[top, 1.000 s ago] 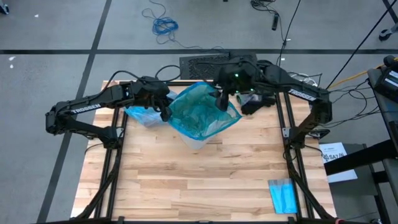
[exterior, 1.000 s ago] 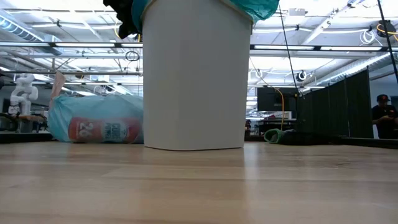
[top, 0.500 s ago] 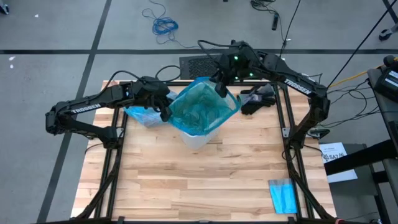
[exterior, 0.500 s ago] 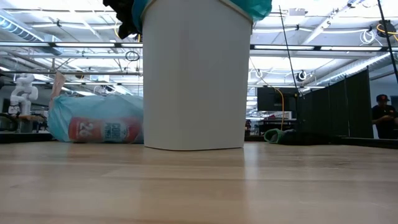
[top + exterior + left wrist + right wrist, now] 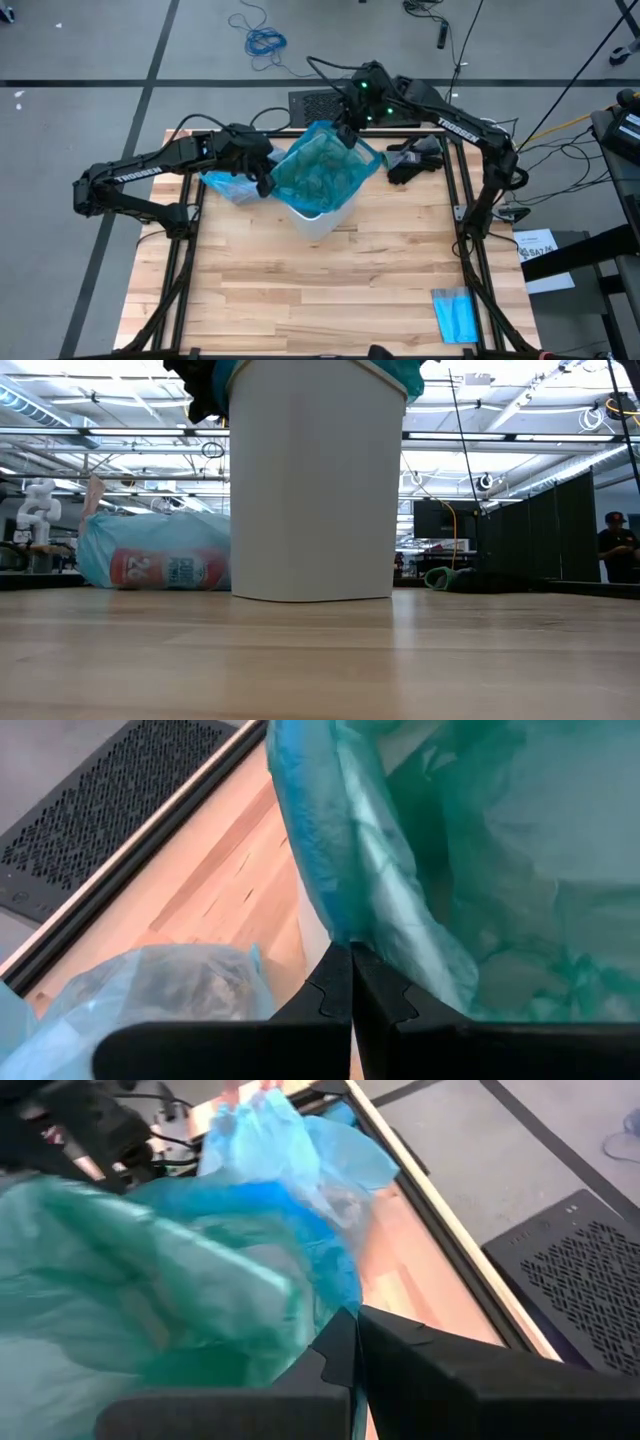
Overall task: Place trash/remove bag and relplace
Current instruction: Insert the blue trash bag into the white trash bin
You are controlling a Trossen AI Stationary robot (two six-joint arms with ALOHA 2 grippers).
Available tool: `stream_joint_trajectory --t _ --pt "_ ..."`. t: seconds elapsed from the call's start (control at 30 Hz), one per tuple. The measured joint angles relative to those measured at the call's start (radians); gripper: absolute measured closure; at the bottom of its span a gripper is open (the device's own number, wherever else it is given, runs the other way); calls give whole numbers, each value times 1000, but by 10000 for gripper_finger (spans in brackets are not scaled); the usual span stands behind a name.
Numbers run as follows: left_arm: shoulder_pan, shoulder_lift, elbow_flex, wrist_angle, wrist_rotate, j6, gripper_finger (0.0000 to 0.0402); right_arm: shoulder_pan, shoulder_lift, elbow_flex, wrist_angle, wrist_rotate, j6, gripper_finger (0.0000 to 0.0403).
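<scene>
A white bin (image 5: pixel 322 218) stands mid-table with a teal-green plastic liner (image 5: pixel 320 172) spread over its mouth. My left gripper (image 5: pixel 267 182) is shut on the liner's left rim, and my right gripper (image 5: pixel 346 136) is shut on its far rim. The light-blue bag (image 5: pixel 226 186) lies on its side on the table left of the bin. It shows a red-and-white bottle (image 5: pixel 165 568) of the trash through its skin. In the left wrist view the bag (image 5: pixel 170 982) lies just beside my shut fingers. My left gripper pinches the teal-green liner's left rim (image 5: pixel 343 932) between its two fingers, slanting down from the table's left. The rim stands above the bin's edge, and the plastic falls slack into the bin. My right gripper pinches the liner's far rim (image 5: pixel 333 1302) between its two fingers, slanting down from the far right. That edge is held up above the bin's mouth, bunched at the fingers.
A dark glove-like heap (image 5: pixel 414 160) lies at the table's far right. A small folded blue sheet (image 5: pixel 455 314) lies near the front right corner. A black perforated panel (image 5: pixel 325 104) sits beyond the far edge. Bare wood spreads in front of the bin.
My right gripper has gone from the bin's right side toward the table's far edge and a little left, carrying the liner's rim. The flap that spread over the bin's right side has been drawn in toward the far side. The left side stays where it was.
</scene>
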Motion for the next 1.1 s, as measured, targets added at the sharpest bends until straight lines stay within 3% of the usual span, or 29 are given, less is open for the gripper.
stream_joint_trajectory --t 0.3,0.53,0.7,0.87,1.1 --pt "0 0 0 -23 2 -1 401 -43 35 -1 -61 -83 2 403" --pt "0 0 0 -24 77 -19 401 -41 41 -74 -60 -187 29 403" --pt "0 0 0 -28 101 -27 401 -44 18 -106 -56 -168 56 395" --pt "0 0 0 -29 104 -27 401 -52 -29 -106 -38 -141 54 363" --pt "0 0 0 -28 104 -27 401 -57 -97 -106 -57 -68 4 288"
